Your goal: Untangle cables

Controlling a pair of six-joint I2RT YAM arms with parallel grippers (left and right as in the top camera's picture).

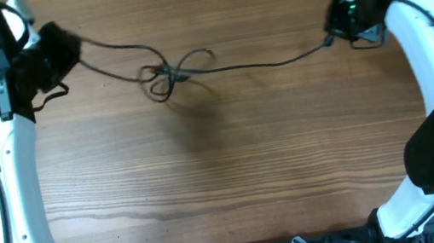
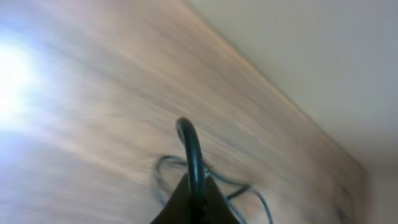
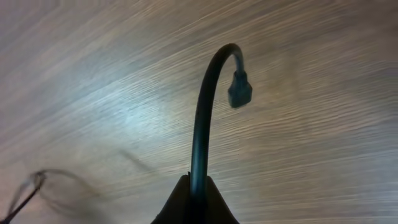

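L gripper (image 2: 196,198) & R gripper (image 3: 198,190) each pinched tight on cables (image 1: 269,64), knot (image 1: 163,76) betw. them, nearer L.

Blur smears the table (image 2: 93,124) and the cables (image 2: 194,155) at lower centre, left wrist view; overhead, the knot (image 1: 165,75) at upper centre is too small to read.

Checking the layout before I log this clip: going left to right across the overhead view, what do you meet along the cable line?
left gripper → left cable strand → knotted cable loops → right cable strand → right gripper
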